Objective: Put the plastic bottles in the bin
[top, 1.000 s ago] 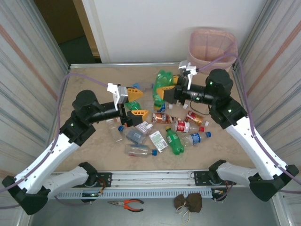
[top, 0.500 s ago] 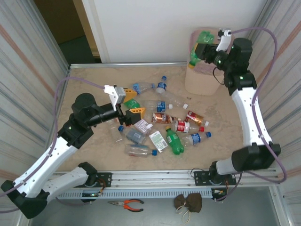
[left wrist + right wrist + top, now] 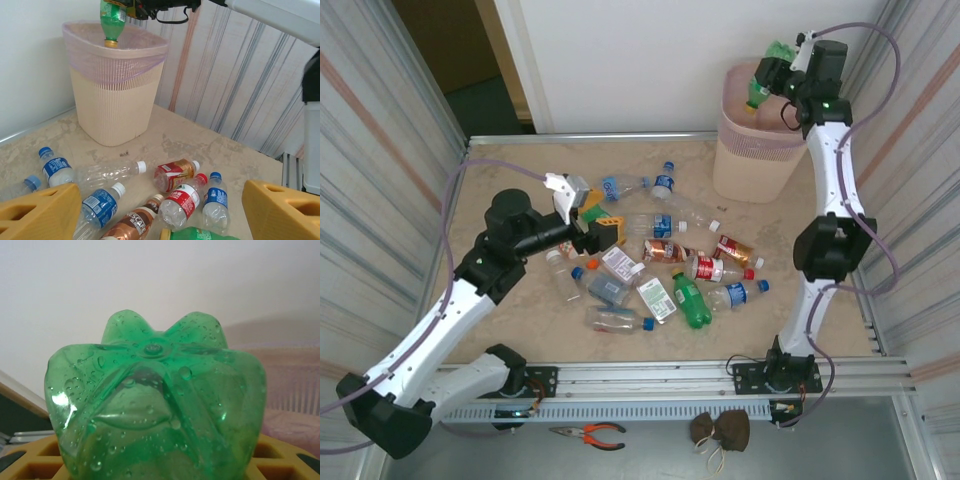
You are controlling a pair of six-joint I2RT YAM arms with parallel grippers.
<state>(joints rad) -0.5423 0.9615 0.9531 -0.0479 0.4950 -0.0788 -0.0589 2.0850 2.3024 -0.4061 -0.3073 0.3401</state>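
Observation:
The pale pink bin (image 3: 750, 150) stands at the table's far right corner. My right gripper (image 3: 782, 72) is shut on a green plastic bottle (image 3: 763, 80) and holds it just above the bin's mouth. In the left wrist view that green bottle (image 3: 112, 17) hangs neck down over the bin (image 3: 115, 105). Its wet base (image 3: 155, 390) sits between my yellow fingers (image 3: 30, 462). Several plastic bottles (image 3: 690, 270) lie scattered mid-table. My left gripper (image 3: 598, 224) hovers open at the pile's left side, and a red-labelled bottle (image 3: 187, 200) lies ahead between its fingers (image 3: 35, 215).
Striped walls close in the table on the left and right. A lining bag is folded over the bin's rim (image 3: 117, 50). Pliers (image 3: 590, 432) and a brown pouch (image 3: 720, 430) lie in front of the front rail below the arm bases.
My right arm has carried the green bottle from over the pile to above the bin. My left gripper has shifted slightly and stays open over the bottles.

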